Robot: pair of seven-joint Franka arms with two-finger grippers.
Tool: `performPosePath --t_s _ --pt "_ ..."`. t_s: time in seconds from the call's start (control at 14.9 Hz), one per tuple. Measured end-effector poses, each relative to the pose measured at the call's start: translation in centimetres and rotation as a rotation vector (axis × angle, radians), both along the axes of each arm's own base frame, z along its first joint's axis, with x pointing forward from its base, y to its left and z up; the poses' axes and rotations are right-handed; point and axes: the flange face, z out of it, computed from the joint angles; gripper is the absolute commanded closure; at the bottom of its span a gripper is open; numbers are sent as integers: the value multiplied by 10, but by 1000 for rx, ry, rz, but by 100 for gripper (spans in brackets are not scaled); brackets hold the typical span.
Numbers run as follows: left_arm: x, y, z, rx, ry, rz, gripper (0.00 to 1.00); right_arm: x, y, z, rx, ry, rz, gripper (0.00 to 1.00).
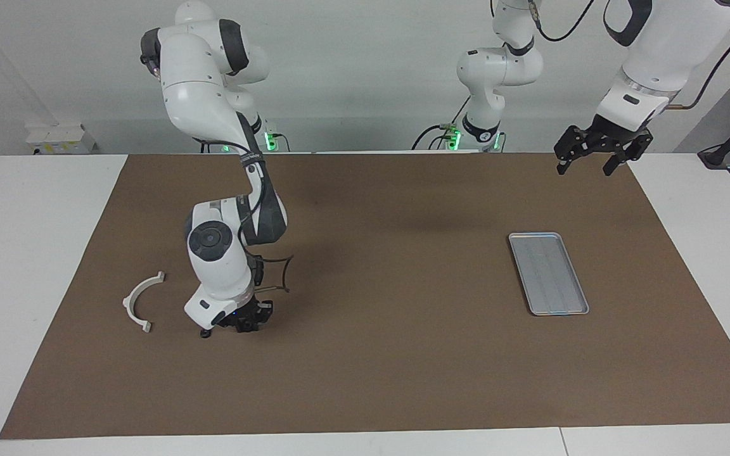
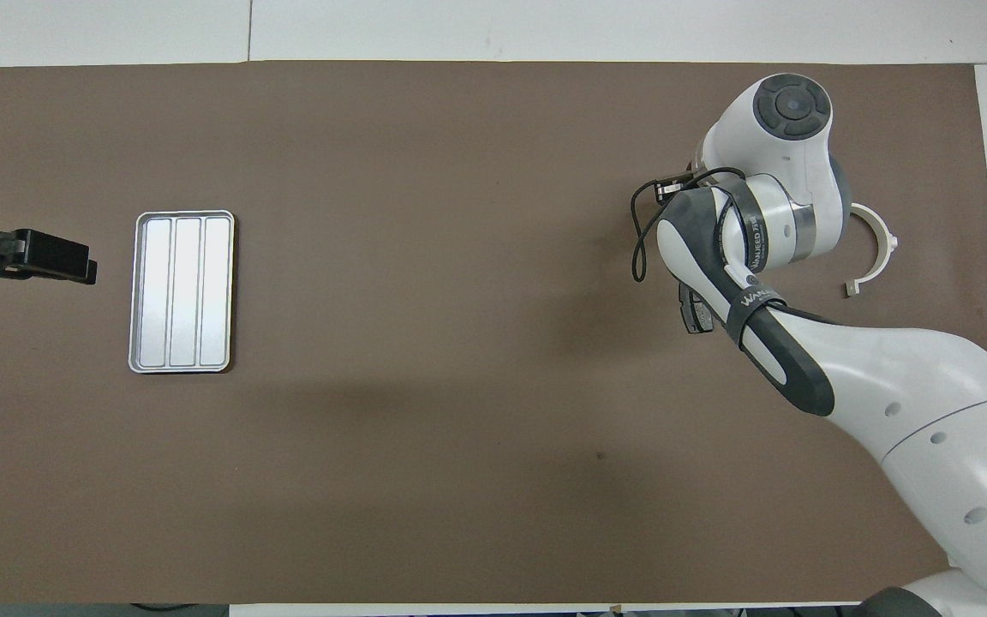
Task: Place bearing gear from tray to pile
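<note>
Low over the brown mat (image 1: pixel 403 354) at the right arm's end of the tabletop (image 1: pixel 35 266): right pincer (image 1: pixel 246 322), down among the pile. Whether released or clenched, cannot tell; fingertips hidden under the wrist.

Just beside that pincer, toward the white bracket (image 1: pixel 140 301): bearing gear (image 1: pixel 204 333), a small dark round piece flat on the mat, apart from the pincer. No long axis to speak of, being round. Hidden by the arm from overhead.

White bracket with its open side toward the gear. One dark pad (image 2: pixel 694 310) partly peeking out beneath the right arm, long axis running nearer-to-farther from the robots.

Toward the left arm's end: tray (image 1: pixel 548 273), flat on the mat, nothing in it, long axis and ridges running nearer-to-farther from the robots.

Waiting in the air over the mat's edge near its own base: left pincer (image 1: pixel 595 159), spread wide, grasping nothing.
</note>
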Motion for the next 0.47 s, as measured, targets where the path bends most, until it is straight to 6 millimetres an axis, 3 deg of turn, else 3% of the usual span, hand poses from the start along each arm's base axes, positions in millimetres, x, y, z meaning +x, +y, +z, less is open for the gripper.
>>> performPosePath --t_s 0.2,0.47 --pt "0 0 0 0 0 0 0 0 0 0 0 0 0 0" --pt "0 0 0 0 0 0 0 1 0 20 3 -26 -1 0"
